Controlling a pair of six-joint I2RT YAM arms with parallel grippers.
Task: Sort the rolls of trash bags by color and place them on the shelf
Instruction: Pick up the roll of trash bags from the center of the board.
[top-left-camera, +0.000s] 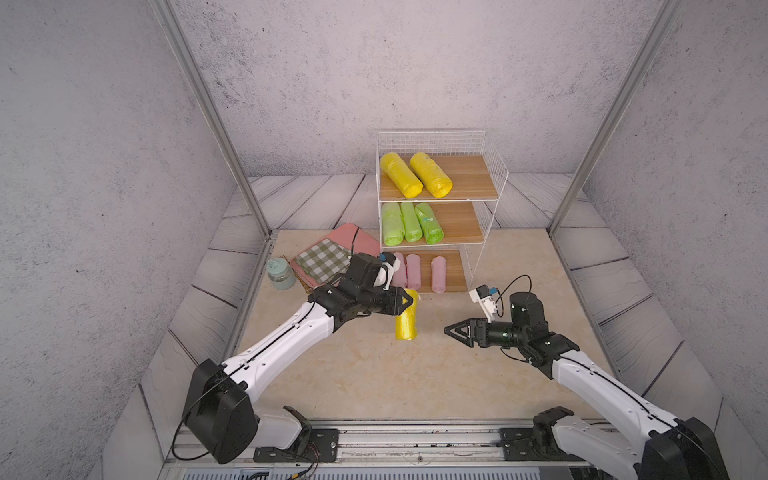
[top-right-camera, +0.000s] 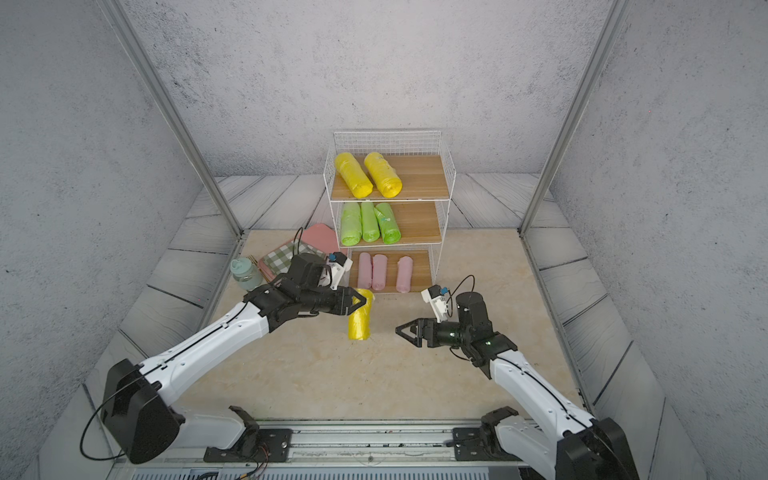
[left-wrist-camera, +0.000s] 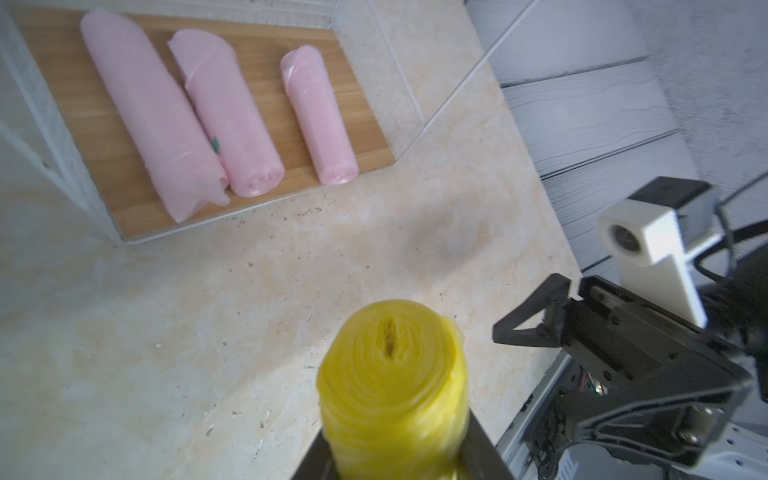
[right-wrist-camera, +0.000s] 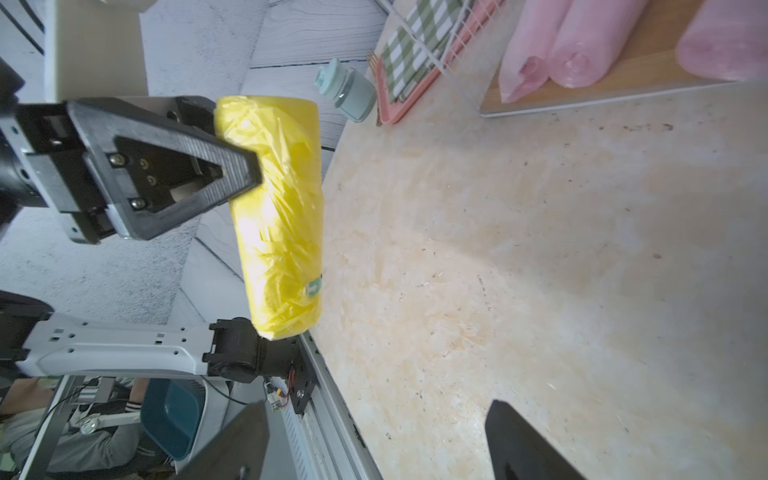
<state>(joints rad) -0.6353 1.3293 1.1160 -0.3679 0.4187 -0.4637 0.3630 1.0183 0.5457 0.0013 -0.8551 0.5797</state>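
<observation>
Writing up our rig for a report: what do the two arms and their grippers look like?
Left arm and right arm: white shells, black joints. Left gripper and right gripper: black, triangular open-frame fingers. Each wrist carries a white camera mount with a thin black cable.

Left arm (top-left-camera: 282, 336), right arm (top-left-camera: 598, 382): white shell links, black joint housings, a thin black cable along each. Left pincer (top-left-camera: 406, 300), right pincer (top-left-camera: 451, 331): black triangular open-frame fingers, silver screws. Left wrist camera (top-left-camera: 390, 264), right wrist camera (top-left-camera: 484, 297): white mounts, blue plugs, looped black leads.
</observation>
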